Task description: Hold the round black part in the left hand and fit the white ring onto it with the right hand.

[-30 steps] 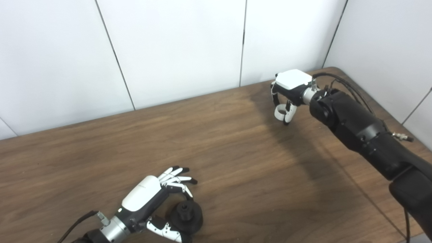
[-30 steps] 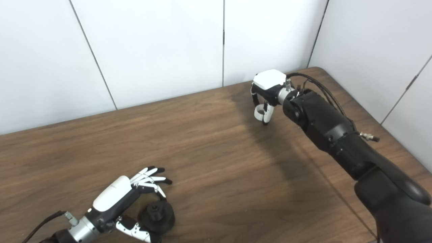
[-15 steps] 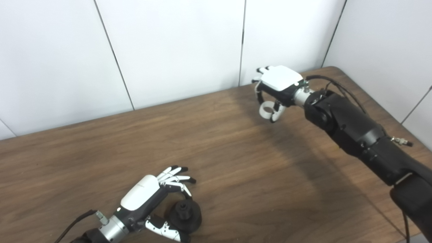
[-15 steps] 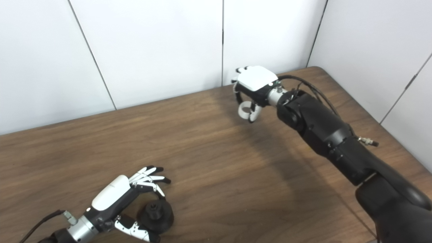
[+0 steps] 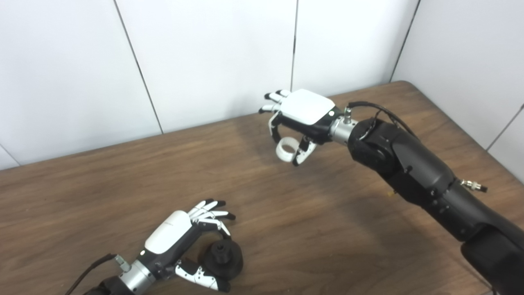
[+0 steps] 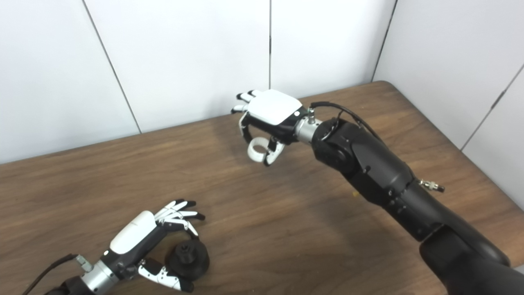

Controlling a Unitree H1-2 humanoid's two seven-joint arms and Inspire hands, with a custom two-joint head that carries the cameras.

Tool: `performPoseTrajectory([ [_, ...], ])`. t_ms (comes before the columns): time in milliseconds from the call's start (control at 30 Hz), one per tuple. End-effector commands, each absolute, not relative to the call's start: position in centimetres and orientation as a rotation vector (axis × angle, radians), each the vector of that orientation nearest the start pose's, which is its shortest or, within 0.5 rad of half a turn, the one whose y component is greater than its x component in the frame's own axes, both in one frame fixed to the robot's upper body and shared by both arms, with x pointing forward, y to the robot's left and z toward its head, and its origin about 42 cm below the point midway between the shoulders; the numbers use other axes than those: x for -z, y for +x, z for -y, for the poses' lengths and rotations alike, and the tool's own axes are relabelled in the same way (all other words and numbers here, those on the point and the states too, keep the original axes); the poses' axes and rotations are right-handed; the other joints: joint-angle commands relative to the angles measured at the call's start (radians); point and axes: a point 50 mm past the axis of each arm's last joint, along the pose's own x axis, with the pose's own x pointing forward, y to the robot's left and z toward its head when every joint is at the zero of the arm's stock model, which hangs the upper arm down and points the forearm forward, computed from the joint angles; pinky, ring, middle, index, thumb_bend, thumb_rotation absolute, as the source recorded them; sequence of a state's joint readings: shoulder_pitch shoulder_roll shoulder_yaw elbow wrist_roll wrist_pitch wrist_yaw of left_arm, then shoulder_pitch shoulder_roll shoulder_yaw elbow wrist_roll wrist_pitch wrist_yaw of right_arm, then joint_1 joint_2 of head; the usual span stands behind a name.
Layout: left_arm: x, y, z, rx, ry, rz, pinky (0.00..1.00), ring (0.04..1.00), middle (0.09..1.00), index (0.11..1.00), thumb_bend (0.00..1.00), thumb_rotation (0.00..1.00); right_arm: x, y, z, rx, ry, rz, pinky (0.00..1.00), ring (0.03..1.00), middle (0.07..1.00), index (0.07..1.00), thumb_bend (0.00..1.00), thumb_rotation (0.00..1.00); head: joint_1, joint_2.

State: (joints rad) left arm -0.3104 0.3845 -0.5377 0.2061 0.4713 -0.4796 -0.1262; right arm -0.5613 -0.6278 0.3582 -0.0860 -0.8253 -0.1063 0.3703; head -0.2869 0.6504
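The round black part [image 5: 222,259] is held above the wooden table [image 5: 311,221] near the front left edge. My left hand [image 5: 176,237] curls around it, thumb below and fingers above, pinching its rim. The white ring [image 5: 286,148] hangs in the air over the table's middle back, pinched between thumb and fingers of my right hand [image 5: 301,112]. That hand is well above and to the right of the black part. In the right eye view the white ring [image 6: 258,149] shows its hole clearly, and the black part [image 6: 189,259] sits by my left hand [image 6: 141,235].
White wall panels [image 5: 204,53] stand close behind the table's far edge. The table's right corner [image 5: 405,84] is rounded. My black right forearm [image 5: 413,172] crosses the right side of the table.
My right hand has carried the white ring leftward and toward me from the far right corner. The left hand and the black part have barely shifted.
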Motion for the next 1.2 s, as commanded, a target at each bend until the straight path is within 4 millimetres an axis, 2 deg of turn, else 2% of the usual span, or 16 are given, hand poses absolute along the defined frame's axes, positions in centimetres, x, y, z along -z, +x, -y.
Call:
performPoseTrajectory([
  [0, -12.0, 34.1, -18.5, 0.808, 0.907, 0.495, 1.00, 0.960, 0.828, 0.482, 0.52, 0.05, -31.5, 39.7, 24.6, -0.447, -1.593, 0.583, 1.00, 1.000, 0.900, 0.484, 0.53, 0.13, 0.008, 0.000],
  [400, -11.5, 34.5, -17.8, 0.794, 0.903, 0.477, 1.00, 0.964, 0.830, 0.483, 0.52, 0.05, -33.1, 34.4, 18.6, -0.634, -1.436, 0.774, 1.00, 1.000, 0.928, 0.483, 0.53, 0.14, 0.095, 0.014],
  [667, -11.6, 34.6, -16.8, 0.781, 0.899, 0.492, 1.00, 0.970, 0.833, 0.482, 0.52, 0.05, -32.7, 32.3, 16.9, -0.705, -1.378, 0.857, 1.00, 1.000, 0.906, 0.482, 0.53, 0.14, 0.166, 0.030],
  [800, -11.5, 34.8, -16.4, 0.777, 0.903, 0.494, 1.00, 0.975, 0.826, 0.482, 0.52, 0.05, -32.3, 31.3, 15.8, -0.753, -1.336, 0.870, 1.00, 1.000, 0.892, 0.483, 0.53, 0.14, 0.177, 0.033],
  [1167, -11.8, 35.0, -16.4, 0.785, 0.908, 0.509, 1.00, 0.979, 0.827, 0.483, 0.52, 0.05, -29.7, 30.1, 14.9, -0.806, -1.244, 0.826, 1.00, 1.000, 0.882, 0.482, 0.53, 0.13, 0.189, 0.044],
])
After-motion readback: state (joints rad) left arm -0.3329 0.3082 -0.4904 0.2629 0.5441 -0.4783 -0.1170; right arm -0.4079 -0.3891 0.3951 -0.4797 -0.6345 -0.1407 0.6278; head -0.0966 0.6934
